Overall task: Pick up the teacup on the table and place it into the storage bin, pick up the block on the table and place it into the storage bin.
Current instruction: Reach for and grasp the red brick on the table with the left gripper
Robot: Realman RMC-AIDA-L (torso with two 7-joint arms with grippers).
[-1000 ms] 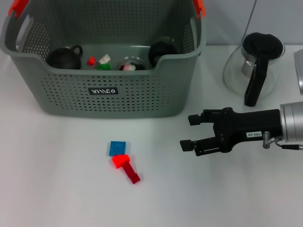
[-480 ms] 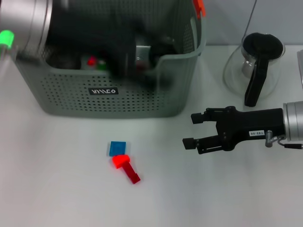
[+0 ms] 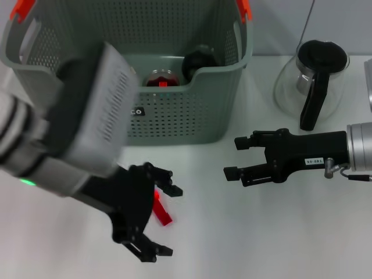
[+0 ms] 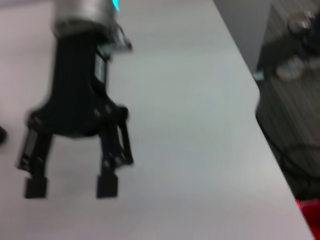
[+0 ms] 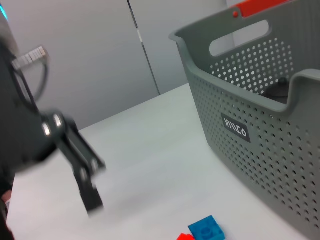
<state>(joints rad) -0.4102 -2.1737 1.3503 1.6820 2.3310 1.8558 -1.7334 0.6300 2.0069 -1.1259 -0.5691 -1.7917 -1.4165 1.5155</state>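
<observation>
Blocks are seen on the white table in front of the storage bin: a red block lies at about 6 o'clock from the bin's black label, partly covered in the head view by the left gripper, and in the right wrist view a blue block is seen beside a sliver of red, on the table near the bin's perforated front wall. The left gripper is held over the red block with its fingers spread apart and nothing between them. The right gripper is held above the table at about 3 o'clock from the blocks, well apart from them, its two fingers parted and empty. Inside the grey-green bin, a dark rounded object and a small round item with red in it are seen against the front wall. A glass coffee pot with a black lid and handle stands at 3 o'clock from the bin. No teacup can be told apart with certainty.
</observation>
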